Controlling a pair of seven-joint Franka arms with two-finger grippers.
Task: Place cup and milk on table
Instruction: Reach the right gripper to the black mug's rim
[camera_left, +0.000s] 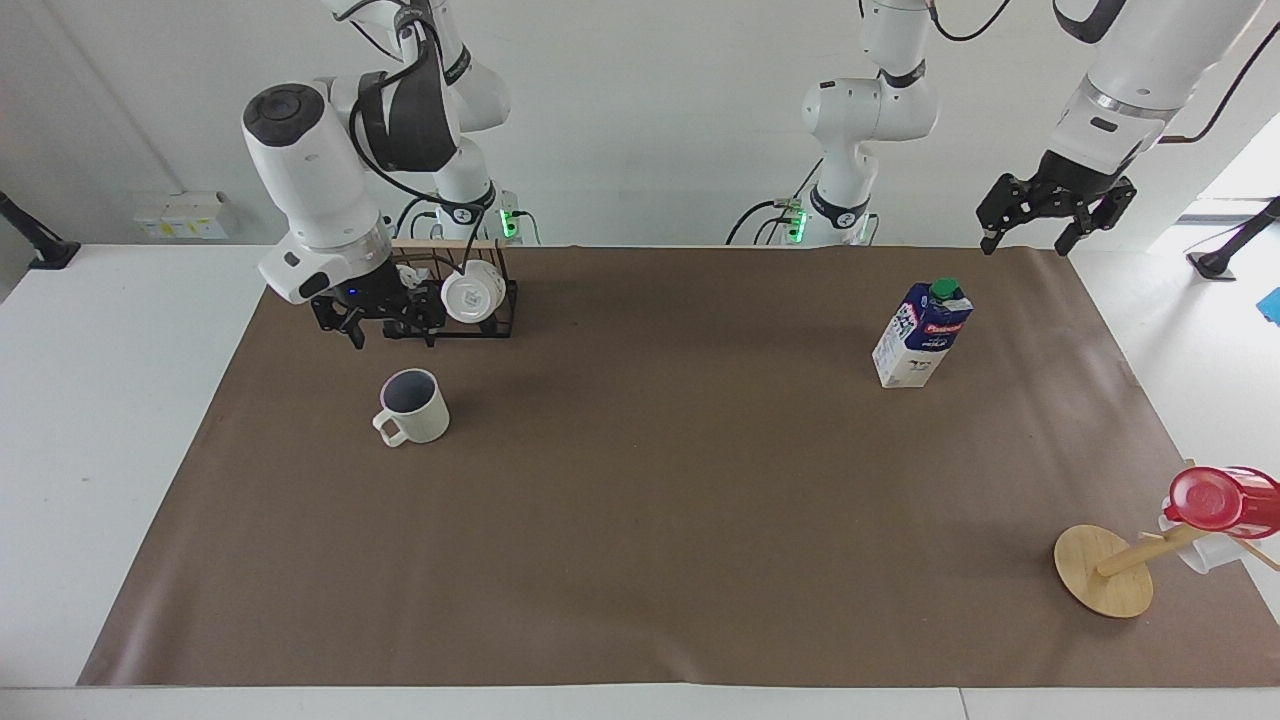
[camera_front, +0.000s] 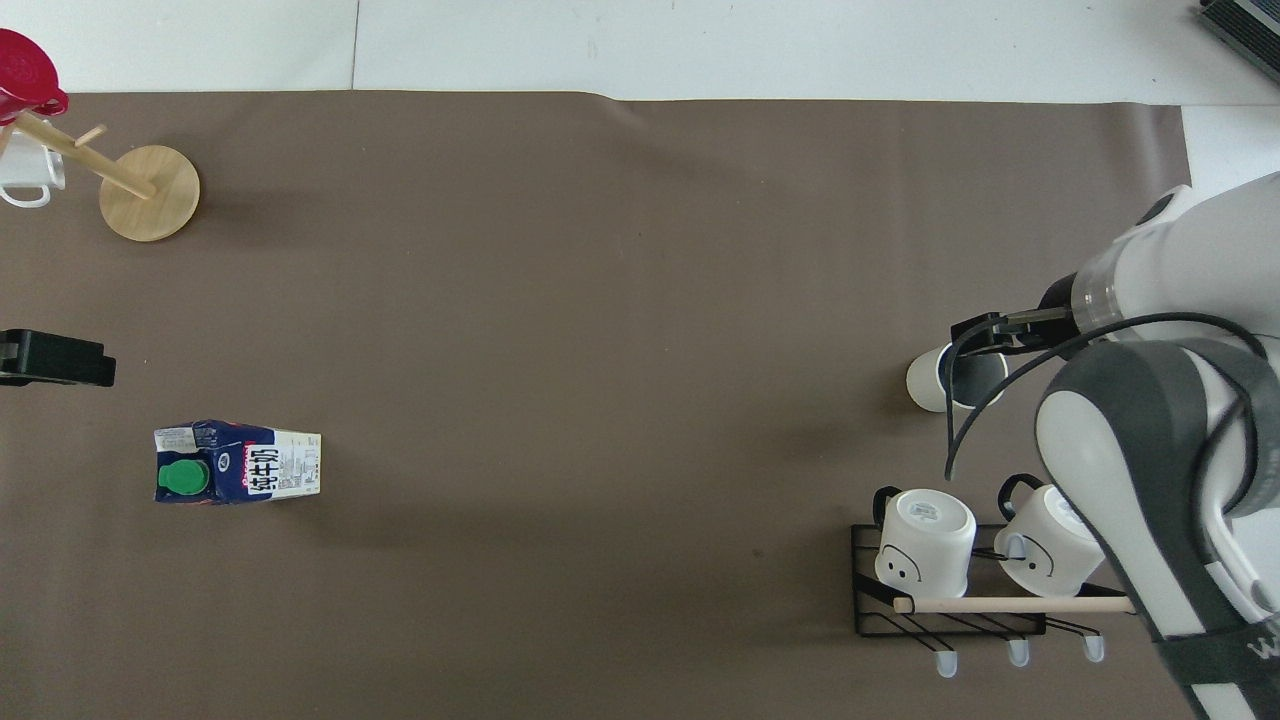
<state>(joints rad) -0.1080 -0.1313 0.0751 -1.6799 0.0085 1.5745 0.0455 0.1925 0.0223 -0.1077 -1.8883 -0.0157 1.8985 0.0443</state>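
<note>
Right gripper (camera_left: 392, 332): fingers apart, nothing between them. It hangs well above the brown mat (camera_left: 640, 520), farther from the robots than the black wire mug rack (camera_left: 495, 312) and about over the cup (camera_left: 412, 407). In the facing view there is clear mat between the fingertips and the cup rim; no contact. In the overhead view the gripper body overlaps the cup's mouth, because it is above the cup.

Cup: upright on the mat, dark interior showing, handle turned away from the robots. It stands about beneath the right gripper, farther from the robots than the rack.

Rack: two white mugs hang on it; the one toward the left arm's end (camera_left: 473, 296) is in full view, the other is largely covered by the right gripper and wrist.

Left gripper (camera_left: 1030, 240): fingers apart, empty, raised over the mat's edge at the left arm's end of the tabletop (camera_left: 90, 400). This arm waits.

Milk (camera_left: 921, 334): upright on the mat, green cap on top, well below the left gripper and toward the table's centre from it, not touched.

Wooden mug tree (camera_left: 1110, 572): at the mat corner farthest from the robots at the left arm's end, well apart from both grippers, carrying a red plastic cup (camera_left: 1215, 500) and a white one.
</note>
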